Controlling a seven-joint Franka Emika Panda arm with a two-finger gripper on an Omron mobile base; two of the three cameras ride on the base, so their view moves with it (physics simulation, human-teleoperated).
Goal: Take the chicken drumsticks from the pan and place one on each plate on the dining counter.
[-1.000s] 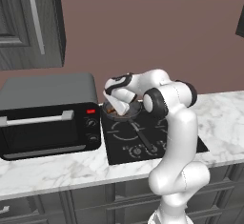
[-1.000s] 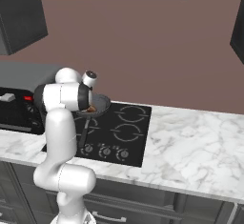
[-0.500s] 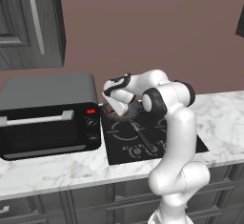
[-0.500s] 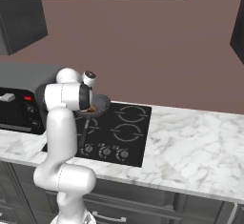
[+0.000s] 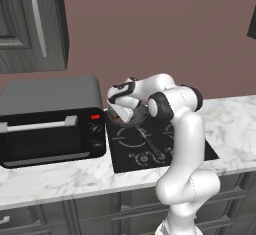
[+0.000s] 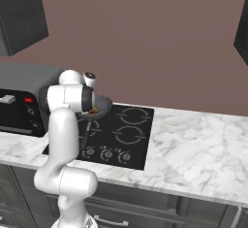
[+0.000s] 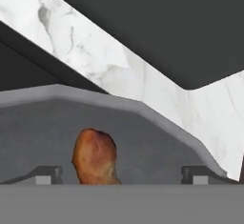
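Note:
One golden-brown chicken drumstick (image 7: 95, 156) lies on the grey floor of the pan (image 7: 157, 147) in the hand view, between my fingertips (image 7: 45, 174) and nearer the left one. My gripper (image 7: 121, 175) is open and low inside the pan, touching nothing that I can see. From the left base view the gripper (image 5: 120, 114) hangs over the pan (image 5: 137, 121) at the cooktop's back left. In the right base view the pan (image 6: 100, 105) shows a drumstick (image 6: 94, 109) beside my arm. The plates and the dining counter are out of view.
A black toaster oven (image 5: 50, 119) stands close to the left of the pan. The pan's long black handle (image 5: 152, 146) runs toward the front across the black cooktop (image 6: 126, 132). Marble counter (image 6: 193, 149) stretches to the right, with a wall behind.
The hand has sunk slightly toward the pan. The jaws have stayed wide and the drumstick has not moved.

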